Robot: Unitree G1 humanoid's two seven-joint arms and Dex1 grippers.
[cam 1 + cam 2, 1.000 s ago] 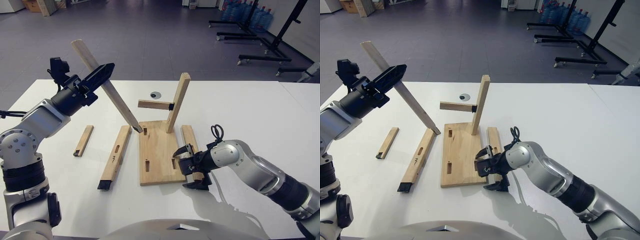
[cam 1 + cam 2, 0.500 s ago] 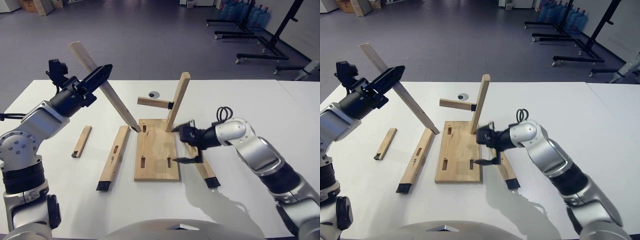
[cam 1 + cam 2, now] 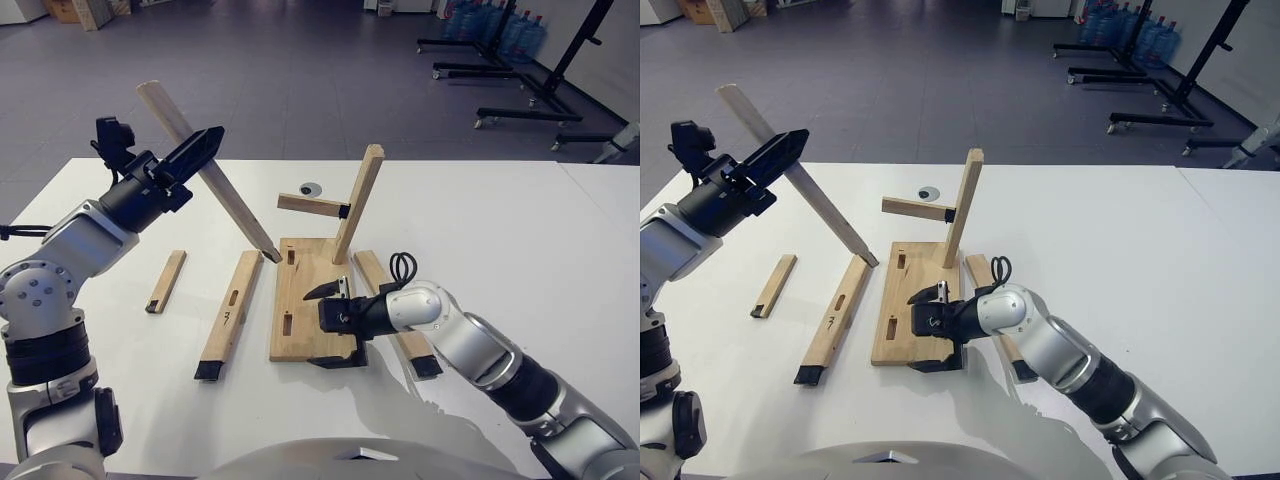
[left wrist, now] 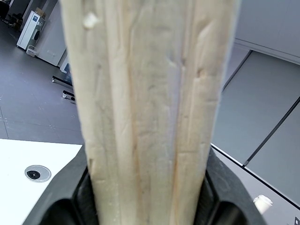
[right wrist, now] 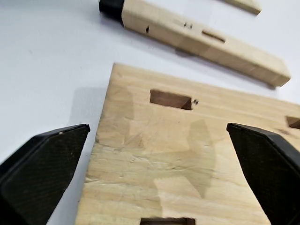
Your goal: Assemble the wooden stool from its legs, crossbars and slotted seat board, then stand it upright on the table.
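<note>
The slotted seat board [image 3: 312, 300] lies flat mid-table. One leg [image 3: 358, 200] stands tilted in its far right slot, with a crossbar [image 3: 310, 207] sticking out to the left. My left gripper [image 3: 190, 160] is shut on a second leg [image 3: 230, 200], held slanted with its lower end by the board's far left corner. That leg [image 4: 145, 103] fills the left wrist view. My right gripper [image 3: 322, 328] hangs open over the board's near edge, and the board [image 5: 173, 154] lies between its fingers [image 5: 42, 164].
A third leg [image 3: 230, 312] lies left of the board and a short crossbar [image 3: 166, 280] farther left. A fourth leg [image 3: 400, 330] lies right of the board, partly under my right arm. A round port [image 3: 311, 188] sits in the table beyond.
My right gripper, still open, has swung from beside the leg lying right of the board back to the board's near edge. The left arm and its leg have stayed put.
</note>
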